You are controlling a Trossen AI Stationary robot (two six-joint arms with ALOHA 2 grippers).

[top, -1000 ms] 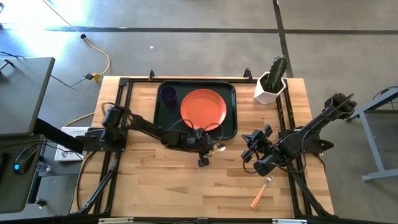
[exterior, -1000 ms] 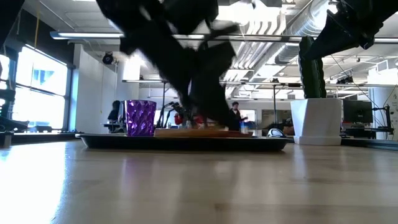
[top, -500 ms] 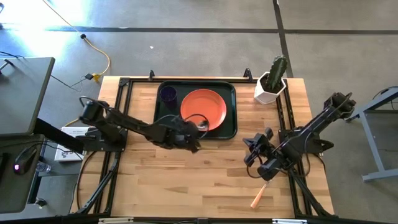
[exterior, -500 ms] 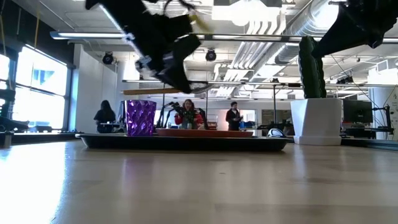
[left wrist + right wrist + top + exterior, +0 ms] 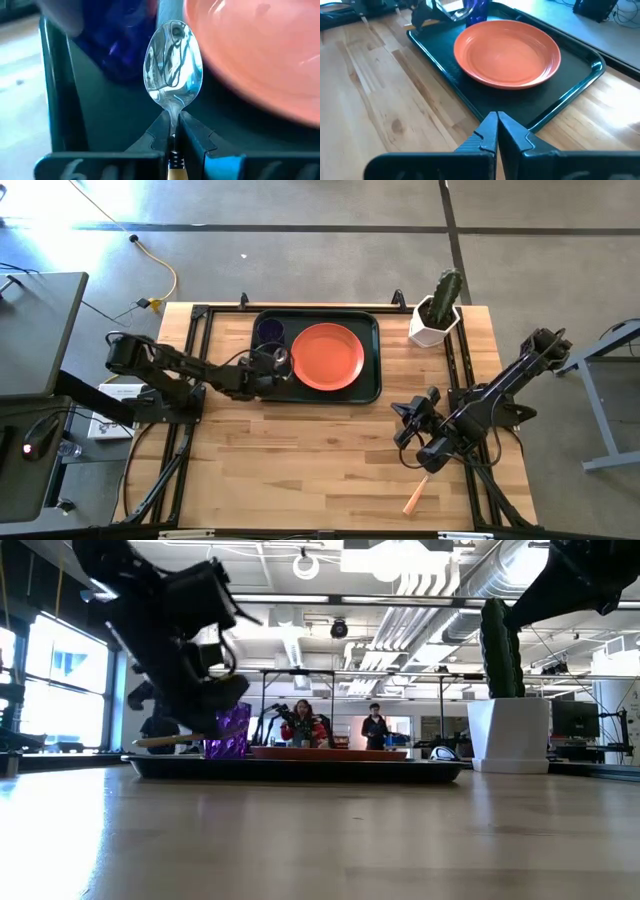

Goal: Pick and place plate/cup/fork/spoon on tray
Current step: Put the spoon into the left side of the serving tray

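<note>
The dark green tray (image 5: 372, 385) lies at the table's far middle. On it rest the orange-red plate (image 5: 327, 356) and, in its far left corner, the purple cup (image 5: 270, 330). My left gripper (image 5: 272, 364) is over the tray's left part, between cup and plate, shut on the spoon (image 5: 172, 62). The fork's wooden handle (image 5: 413, 500) lies on the table at the near right; its tines are hidden under my right gripper (image 5: 422, 458), which is shut and holds nothing in the right wrist view (image 5: 496, 131). My left gripper pinches the spoon's thin metal neck (image 5: 173, 116) between its two fingers, just behind the bowl. The fingers slant down from the table's left and lie along the spoon. The bowl sticks out ahead and the wooden handle (image 5: 165, 741) runs back under the gripper, level, just above the tray.
A white pot with a cactus (image 5: 436, 315) stands at the far right corner. Black frame rails (image 5: 195, 395) run along the table's left and right sides. Bare wood lies between the tray and the near edge. People show in the room beyond (image 5: 303, 725).
My left gripper has carried the spoon from the table in front of the tray's near edge up and toward the far left, then down low over the tray's left part beside the cup. My right gripper has moved a little toward the near edge, over the fork's tines.
</note>
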